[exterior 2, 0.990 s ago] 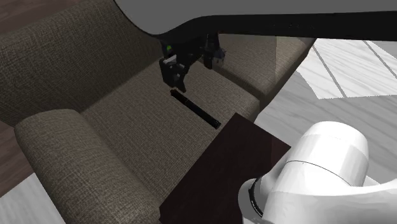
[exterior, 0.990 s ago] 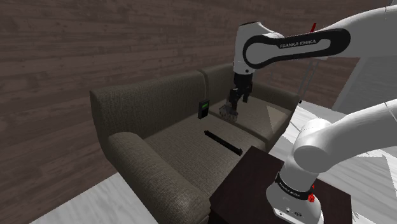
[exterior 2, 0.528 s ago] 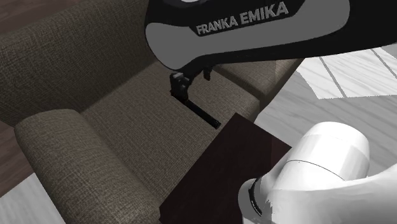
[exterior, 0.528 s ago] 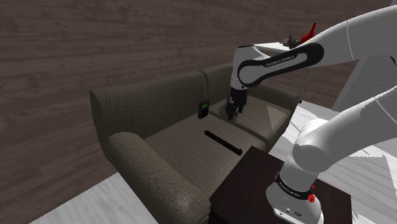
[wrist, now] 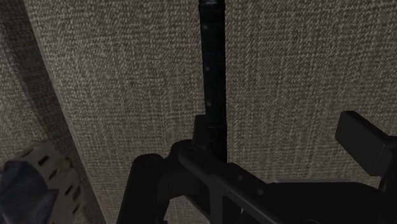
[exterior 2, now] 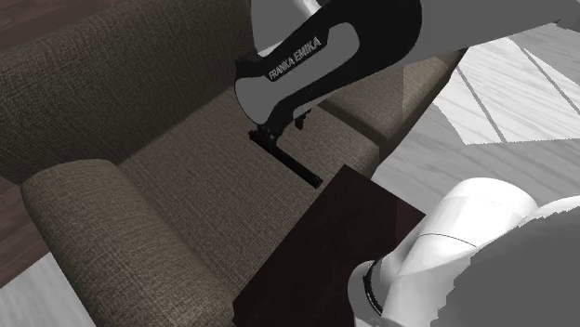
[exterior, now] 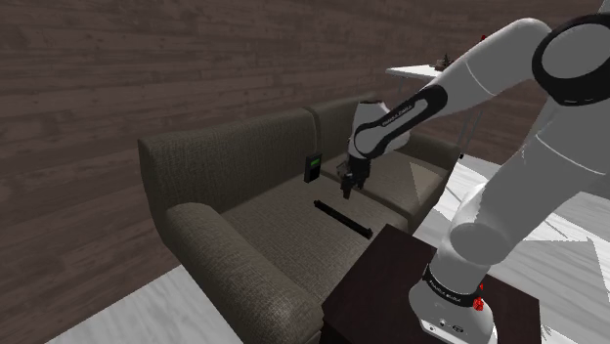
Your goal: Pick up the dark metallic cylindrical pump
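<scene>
Pump (exterior: pixel 342 217): a thin black rod lying flat on the sofa (exterior: pixel 210 239) seat. In the shoulder view it runs from 10 o'clock to 4 o'clock, with its 4 o'clock end close to the dark stand (exterior: pixel 391 283).

Gripper (exterior: pixel 347 186): hangs just above the rod's 10 o'clock end and is not holding it. In the wrist view the fingers (wrist: pixel 366 143) stand wide apart. The rod's near end is hidden under the left finger, and the shaft (wrist: pixel 213 63) runs straight away from the hand. Contact cannot be seen, so the pump appears free.

Small black box (exterior: pixel 313 166): leans on the backrest at 10 o'clock from the gripper, well clear.

Risks, as judged: a grip this near the end would leave most of the length hanging out, so the rod could swing down or twist out between the pads. The round shaft may roll on the soft cushion as the fingers close. The tips could also dig into the fabric if they go too low.
</scene>
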Controlling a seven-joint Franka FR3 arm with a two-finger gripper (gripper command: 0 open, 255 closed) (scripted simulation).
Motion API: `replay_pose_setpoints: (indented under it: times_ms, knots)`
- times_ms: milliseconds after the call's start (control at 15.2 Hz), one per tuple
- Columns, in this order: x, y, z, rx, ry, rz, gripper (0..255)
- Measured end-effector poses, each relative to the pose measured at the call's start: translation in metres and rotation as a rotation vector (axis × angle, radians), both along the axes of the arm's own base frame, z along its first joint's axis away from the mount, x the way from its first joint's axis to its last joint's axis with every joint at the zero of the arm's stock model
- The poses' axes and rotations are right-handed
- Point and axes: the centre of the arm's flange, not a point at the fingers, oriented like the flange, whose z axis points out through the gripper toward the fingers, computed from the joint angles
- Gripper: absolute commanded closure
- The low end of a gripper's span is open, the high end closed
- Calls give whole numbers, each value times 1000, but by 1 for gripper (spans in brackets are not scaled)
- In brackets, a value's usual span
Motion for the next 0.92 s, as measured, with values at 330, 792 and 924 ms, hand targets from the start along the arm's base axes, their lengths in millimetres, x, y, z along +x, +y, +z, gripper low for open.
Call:
replay_pose_setpoints:
  times_ms: [330, 792, 924]
  knots:
    - [18, -18, -60, 27, -19, 9, 0]
    - [38, -46, -133, 54, -43, 19, 0]
    - [40, -47, -145, 55, -44, 20, 0]
